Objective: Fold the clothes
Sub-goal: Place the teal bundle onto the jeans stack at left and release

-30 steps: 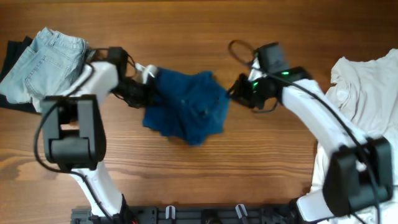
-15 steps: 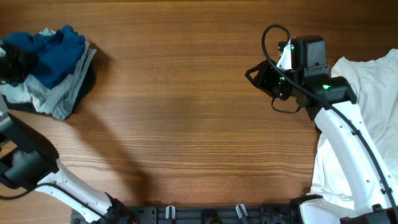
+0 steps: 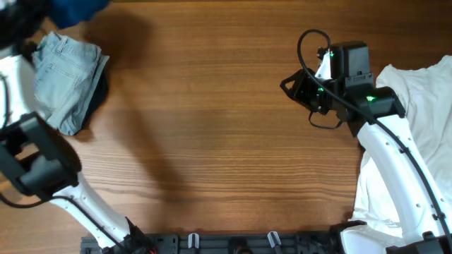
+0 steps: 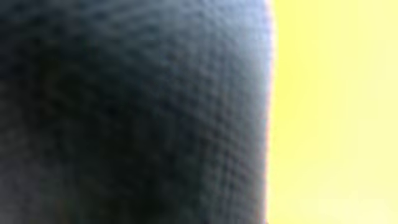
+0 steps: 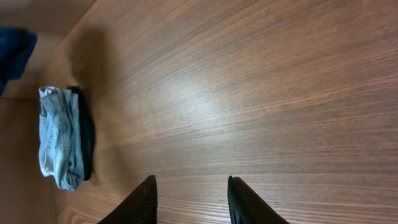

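The clothes, a dark blue shirt, show only as a blurred bunch at the top left edge of the overhead view, raised off the table. My left gripper is a dark shape right beside it and appears shut on it. Dark woven cloth covers most of the left wrist view and hides the fingers. In the right wrist view a corner of the shirt shows far off at the upper left. My right gripper hovers over bare wood at the right, open and holding nothing.
Folded light-blue jeans lie on a dark garment at the far left, also seen from the right wrist as jeans. A heap of white cloth covers the table's right edge under the right arm.
A second ago my left gripper held the shirt mid-table, with my right gripper part open beside it. The left arm carried it left over the jeans, then up to the top edge. The right gripper drew back and opened wider.
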`<control>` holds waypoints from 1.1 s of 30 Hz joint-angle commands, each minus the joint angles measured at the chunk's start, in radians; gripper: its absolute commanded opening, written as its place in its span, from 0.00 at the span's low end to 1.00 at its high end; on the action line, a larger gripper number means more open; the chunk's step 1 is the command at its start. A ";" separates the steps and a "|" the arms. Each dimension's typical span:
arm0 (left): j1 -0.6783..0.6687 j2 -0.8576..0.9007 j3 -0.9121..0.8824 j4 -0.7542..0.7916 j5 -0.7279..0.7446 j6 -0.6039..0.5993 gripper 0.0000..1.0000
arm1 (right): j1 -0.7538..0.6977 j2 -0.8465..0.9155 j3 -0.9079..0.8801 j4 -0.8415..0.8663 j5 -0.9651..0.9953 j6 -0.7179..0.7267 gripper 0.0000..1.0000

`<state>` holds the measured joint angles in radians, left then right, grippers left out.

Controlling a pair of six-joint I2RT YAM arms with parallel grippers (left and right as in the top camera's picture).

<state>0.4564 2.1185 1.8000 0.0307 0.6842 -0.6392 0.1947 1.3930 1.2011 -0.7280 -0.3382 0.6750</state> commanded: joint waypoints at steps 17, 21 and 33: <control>0.229 0.008 0.018 -0.792 -0.269 0.635 0.04 | 0.001 0.006 0.006 -0.047 -0.021 -0.021 0.37; 0.227 -0.042 0.020 -0.613 0.033 0.468 0.04 | 0.001 0.006 0.006 -0.046 -0.021 -0.021 0.38; 0.004 -0.027 0.020 -0.239 -0.302 0.510 0.04 | 0.001 0.006 0.006 -0.053 -0.023 -0.018 0.39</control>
<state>0.4690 2.1166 1.8030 -0.1165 0.5705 -0.3309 0.1947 1.3930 1.2007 -0.7795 -0.3473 0.6674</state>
